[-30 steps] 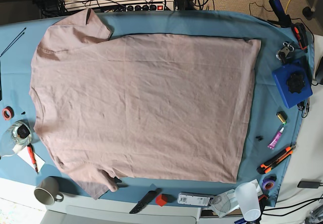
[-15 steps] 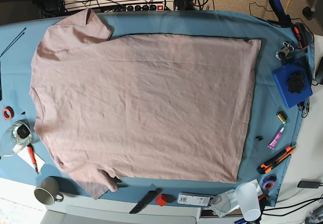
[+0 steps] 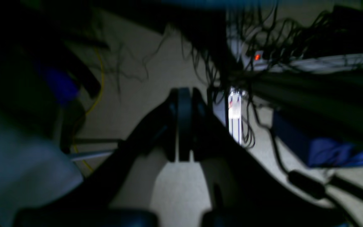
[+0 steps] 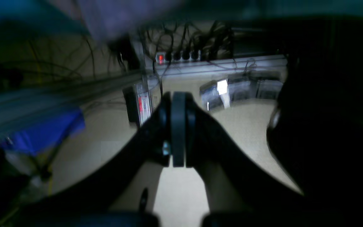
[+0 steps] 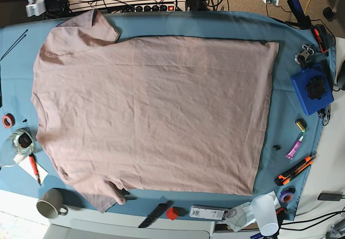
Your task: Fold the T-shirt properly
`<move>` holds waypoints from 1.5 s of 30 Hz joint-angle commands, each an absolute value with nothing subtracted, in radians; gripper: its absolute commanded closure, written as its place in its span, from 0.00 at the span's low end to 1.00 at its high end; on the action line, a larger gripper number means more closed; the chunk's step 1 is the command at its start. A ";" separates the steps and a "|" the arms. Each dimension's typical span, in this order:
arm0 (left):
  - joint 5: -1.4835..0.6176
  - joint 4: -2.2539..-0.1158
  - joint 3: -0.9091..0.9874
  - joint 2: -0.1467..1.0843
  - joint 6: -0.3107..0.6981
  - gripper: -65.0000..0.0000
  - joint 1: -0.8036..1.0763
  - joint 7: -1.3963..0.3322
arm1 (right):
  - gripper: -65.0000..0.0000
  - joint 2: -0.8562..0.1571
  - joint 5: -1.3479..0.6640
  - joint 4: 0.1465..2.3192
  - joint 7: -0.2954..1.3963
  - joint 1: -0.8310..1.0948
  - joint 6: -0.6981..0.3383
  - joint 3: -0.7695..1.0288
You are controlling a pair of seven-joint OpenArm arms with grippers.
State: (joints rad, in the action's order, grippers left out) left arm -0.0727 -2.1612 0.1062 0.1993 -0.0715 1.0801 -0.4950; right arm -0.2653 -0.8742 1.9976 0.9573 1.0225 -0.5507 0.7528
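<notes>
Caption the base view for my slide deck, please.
Pink T-shirt spread flat on a blue table cloth, tools around it.

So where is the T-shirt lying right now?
In the base view the T-shirt lies spread flat across the middle of the blue table cloth, collar toward the left edge, hem toward the blue box.

the view is dark and blurry. the left gripper (image 3: pixel 184 126) sits in the middle with its black jaws pressed together and nothing between them. behind it is a pale floor (image 3: pixel 181 192), a tangle of black wires (image 3: pixel 250 41), a small red light (image 3: pixel 257 57) and something blue (image 3: pixel 323 148).
</notes>
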 commanded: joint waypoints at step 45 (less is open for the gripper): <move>0.026 -2.353 0.108 0.239 -0.070 0.80 1.088 -0.472 | 0.51 -0.046 -1.033 1.952 1.019 0.724 -0.584 0.918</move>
State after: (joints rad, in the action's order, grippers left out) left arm 0.0193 -2.3329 0.1070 0.2363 -0.0681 1.0740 -0.4904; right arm -0.0380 -1.0103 1.9369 1.0386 0.7166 -0.5774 0.9081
